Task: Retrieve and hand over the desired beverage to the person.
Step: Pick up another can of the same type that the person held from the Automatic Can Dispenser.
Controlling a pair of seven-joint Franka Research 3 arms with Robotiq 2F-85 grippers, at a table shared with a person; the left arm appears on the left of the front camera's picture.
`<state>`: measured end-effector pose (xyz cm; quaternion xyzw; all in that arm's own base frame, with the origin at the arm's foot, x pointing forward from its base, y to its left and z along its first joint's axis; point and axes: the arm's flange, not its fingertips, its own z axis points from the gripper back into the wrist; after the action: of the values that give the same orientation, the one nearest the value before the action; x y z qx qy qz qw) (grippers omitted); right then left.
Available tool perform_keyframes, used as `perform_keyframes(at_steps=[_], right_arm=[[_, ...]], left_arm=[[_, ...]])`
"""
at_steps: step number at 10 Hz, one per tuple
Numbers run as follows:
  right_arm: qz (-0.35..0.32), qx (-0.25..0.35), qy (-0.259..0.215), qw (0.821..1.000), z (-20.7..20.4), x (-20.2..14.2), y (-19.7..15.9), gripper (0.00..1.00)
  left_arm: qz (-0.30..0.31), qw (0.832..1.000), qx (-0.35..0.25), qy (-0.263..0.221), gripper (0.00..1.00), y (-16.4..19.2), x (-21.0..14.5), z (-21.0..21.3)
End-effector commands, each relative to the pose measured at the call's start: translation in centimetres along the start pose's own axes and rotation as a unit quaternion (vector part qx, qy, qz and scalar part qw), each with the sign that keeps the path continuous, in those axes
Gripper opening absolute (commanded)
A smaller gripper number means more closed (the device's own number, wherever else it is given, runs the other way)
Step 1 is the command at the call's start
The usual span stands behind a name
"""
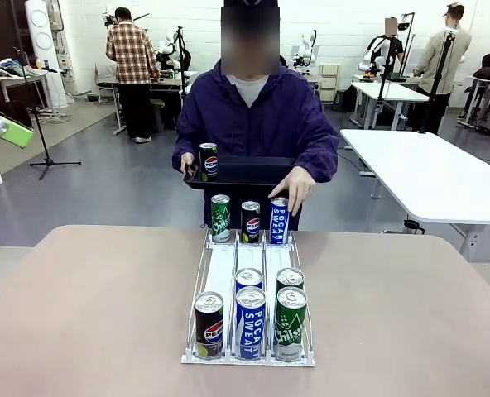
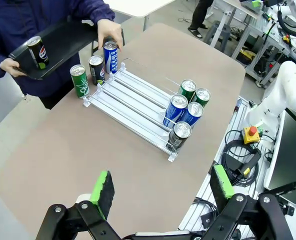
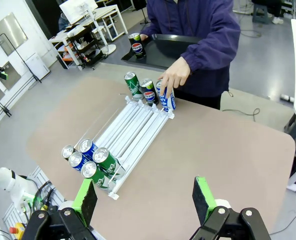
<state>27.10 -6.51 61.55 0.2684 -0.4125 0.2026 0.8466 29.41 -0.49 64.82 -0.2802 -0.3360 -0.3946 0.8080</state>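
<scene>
Left end effector [image 2: 163, 185]: jaws wide, nothing between the pads, hanging above the counter [image 2: 63, 165] and well apart from every can. Right end effector [image 3: 145, 195]: also wide and empty, above the counter on the robot side.

Rack [image 1: 220, 273]: three lanes, mid-counter, running from the robot side to the person side.

Robot end, front row, all upright:
- near Pepsi [image 1: 208, 324] in the left lane
- near Pocari [image 1: 251, 322] in the middle lane
- near green can [image 1: 290, 322] in the right lane

Just behind those: second Pocari [image 1: 248, 279] in the middle lane, second green can [image 1: 290, 279] in the right lane.

Far end, one upright can per lane, well apart from the near group: far green can [image 1: 220, 218], far Pepsi [image 1: 250, 221], far Pocari [image 1: 279, 222].

Person [image 1: 253, 116] stands at the far edge. One hand [image 1: 295, 188] is on top of the far Pocari, fingers draped over its rim. The other hand [image 1: 187, 163] holds a black tray [image 1: 245, 169] just behind the rack. Tray Pepsi [image 1: 208, 160] stands upright on the tray's left end, beside that hand.
</scene>
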Motion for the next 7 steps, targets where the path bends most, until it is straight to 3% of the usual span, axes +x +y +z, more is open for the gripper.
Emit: perform_keyframes(at_steps=[1, 7], right_arm=[[0.003, 0.015, -0.003, 1.000, -0.27, 0.14, -0.05, 1.00], [0.003, 0.015, -0.003, 1.000, -0.27, 0.14, -0.05, 1.00]], left_arm=[[0.000, 1.000, -0.003, 0.002, 1.00, -0.04, -0.04, -0.08], [0.000, 1.000, -0.003, 0.002, 1.00, -0.04, -0.04, -0.08]])
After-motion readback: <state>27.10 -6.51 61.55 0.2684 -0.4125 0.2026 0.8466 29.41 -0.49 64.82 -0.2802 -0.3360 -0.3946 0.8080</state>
